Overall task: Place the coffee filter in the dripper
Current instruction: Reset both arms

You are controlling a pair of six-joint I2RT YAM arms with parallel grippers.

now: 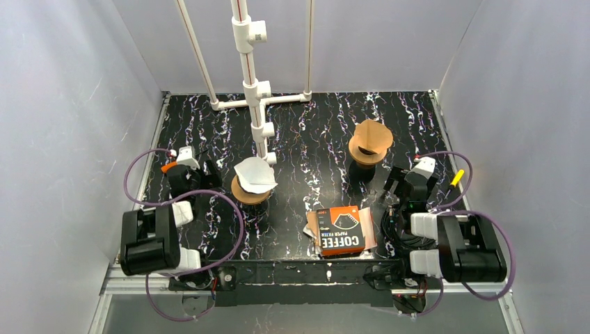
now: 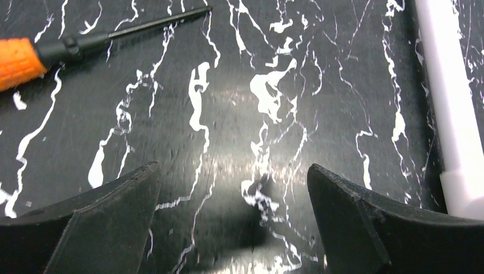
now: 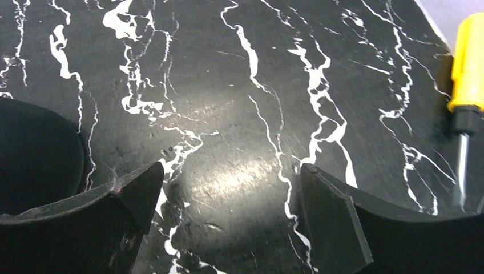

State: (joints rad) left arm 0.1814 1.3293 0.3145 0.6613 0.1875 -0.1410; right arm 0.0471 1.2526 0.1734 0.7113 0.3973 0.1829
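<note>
A white paper filter [image 1: 255, 175] sits in a brown dripper [image 1: 249, 193] at the centre left of the table. A brown paper filter [image 1: 371, 136] sits in a second brown dripper [image 1: 367, 154] at the back right. An orange coffee filter box [image 1: 340, 230] lies flat near the front edge. My left gripper [image 1: 182, 179] [image 2: 234, 188] is open and empty, low over the table left of the first dripper. My right gripper [image 1: 398, 188] [image 3: 231, 188] is open and empty, just right of and in front of the second dripper.
A white pipe stand [image 1: 249, 62] rises at the back centre; its foot [image 2: 451, 103] shows in the left wrist view. An orange-handled screwdriver [image 2: 63, 48] lies by the left gripper. A yellow-handled screwdriver [image 3: 469, 85] lies at the right edge. A dark round base [image 3: 34, 154] is left of the right gripper.
</note>
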